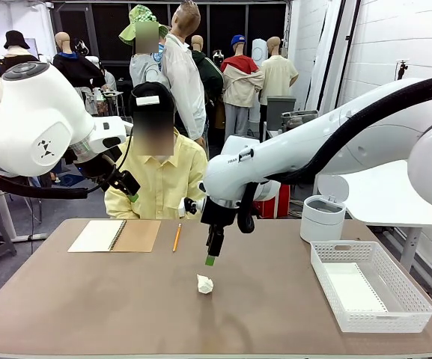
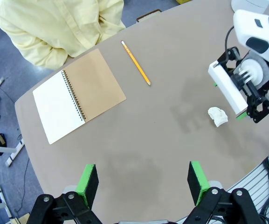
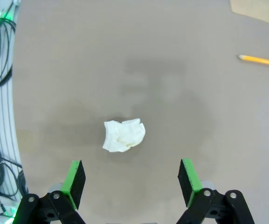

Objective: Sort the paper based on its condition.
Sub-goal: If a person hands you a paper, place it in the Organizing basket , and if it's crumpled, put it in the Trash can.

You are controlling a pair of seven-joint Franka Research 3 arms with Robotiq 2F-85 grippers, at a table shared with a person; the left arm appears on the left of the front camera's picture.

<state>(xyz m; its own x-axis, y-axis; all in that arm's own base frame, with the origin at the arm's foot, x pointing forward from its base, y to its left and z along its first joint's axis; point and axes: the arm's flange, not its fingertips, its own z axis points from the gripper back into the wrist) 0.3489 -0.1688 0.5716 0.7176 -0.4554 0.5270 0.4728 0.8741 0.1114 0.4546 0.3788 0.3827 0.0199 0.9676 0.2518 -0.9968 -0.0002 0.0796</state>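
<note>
The paper (image 1: 204, 283), a single white sheet crumpled into a small ball, lies on the bare brown table (image 1: 88, 299) near its middle, a little toward the robot's side. The right pincer (image 1: 211, 258) hangs above the table, just behind the ball and slightly above it, touching nothing; in the right wrist view its two green pads (image 3: 74, 179) stand wide apart with the ball (image 3: 124, 135) lying on the table ahead of them, between their lines. The left pincer (image 1: 128, 187) is raised high at the left, well apart from the ball; in the left wrist view its jaws are also spread wide and hold nothing (image 2: 143, 184). At the far left of the table lies an open spiral notebook (image 1: 115, 235) with a tan cover and a blank white page, and just to its right a yellow pencil (image 1: 177, 237). On the right side sits a white plastic basket (image 1: 380, 303), with a flat white sheet lying inside it. Beyond the basket stands a small white lidded bin (image 1: 323, 217). A person in a yellow shirt (image 1: 156, 179) sits at the far side of the table, behind the notebook.
</note>
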